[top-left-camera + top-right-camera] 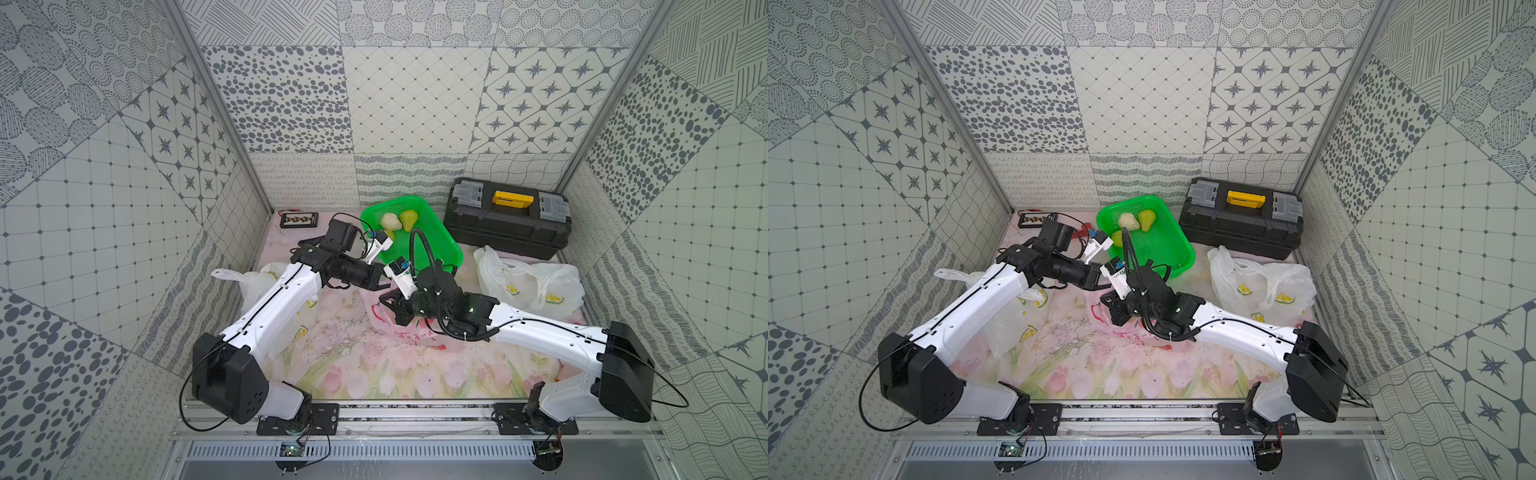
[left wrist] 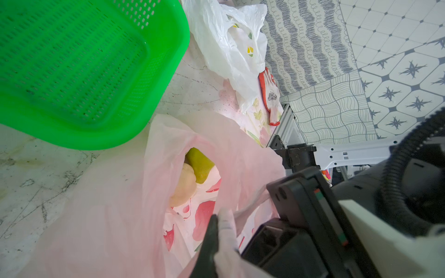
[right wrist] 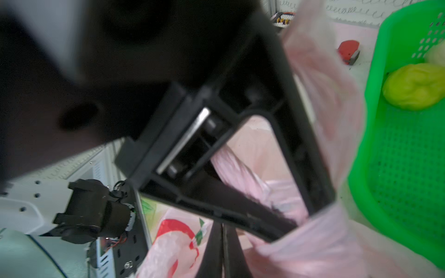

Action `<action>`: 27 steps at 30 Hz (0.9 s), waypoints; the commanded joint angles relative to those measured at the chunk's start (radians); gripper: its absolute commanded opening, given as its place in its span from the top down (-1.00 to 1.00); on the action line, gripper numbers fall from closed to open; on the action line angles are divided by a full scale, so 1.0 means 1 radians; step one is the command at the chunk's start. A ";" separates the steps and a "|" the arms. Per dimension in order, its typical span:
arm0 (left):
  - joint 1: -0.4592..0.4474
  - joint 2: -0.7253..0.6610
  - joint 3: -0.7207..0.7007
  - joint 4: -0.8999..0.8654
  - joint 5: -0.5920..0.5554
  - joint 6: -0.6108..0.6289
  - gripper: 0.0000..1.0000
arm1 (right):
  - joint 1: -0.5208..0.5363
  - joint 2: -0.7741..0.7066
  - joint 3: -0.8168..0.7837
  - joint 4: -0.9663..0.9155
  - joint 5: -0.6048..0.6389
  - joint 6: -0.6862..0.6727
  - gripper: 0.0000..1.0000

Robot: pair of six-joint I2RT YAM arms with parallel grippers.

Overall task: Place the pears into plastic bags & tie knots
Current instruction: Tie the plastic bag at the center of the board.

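Yellow-green pear (image 2: 199,164) and pale cream pear (image 2: 184,187) lie touching inside thin pink plastic bag with red prints (image 2: 108,204), mouth gaping, just ahead of left jaws. Left jaws pressed together, pinching pink bag's twisted handle. Right jaws pressed together, close beside left jaws, pink film around them; film caught between or not, cannot tell. Beyond both jaws, green mesh plastic basket (image 1: 440,253) on floral bench (image 1: 353,374) holds second cream pear (image 1: 391,221) and second green pear (image 1: 409,219). White lemon-print plastic bag (image 1: 528,286) lies well off right jaws' side.
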State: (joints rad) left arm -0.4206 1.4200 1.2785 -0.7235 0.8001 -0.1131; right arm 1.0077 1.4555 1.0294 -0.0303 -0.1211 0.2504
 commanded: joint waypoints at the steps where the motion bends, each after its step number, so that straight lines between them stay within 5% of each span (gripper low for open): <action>1: 0.006 -0.024 0.007 0.113 0.053 0.014 0.98 | -0.001 0.030 -0.038 0.015 -0.014 -0.132 1.00; 10: 0.016 -0.053 -0.048 0.104 0.087 0.038 0.88 | -0.151 -0.046 -0.098 0.031 -0.342 -0.139 1.00; 21: 0.017 -0.070 -0.050 0.084 0.155 0.076 0.45 | -0.152 -0.054 -0.096 0.024 -0.323 -0.198 1.00; 27: -0.005 -0.020 -0.021 0.064 0.092 0.101 0.39 | -0.151 -0.049 -0.095 0.026 -0.331 -0.197 1.00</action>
State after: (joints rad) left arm -0.4133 1.3777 1.2381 -0.6750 0.8772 -0.0650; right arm 0.8558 1.4239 0.9401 -0.0181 -0.4419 0.0731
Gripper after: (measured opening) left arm 0.301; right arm 0.055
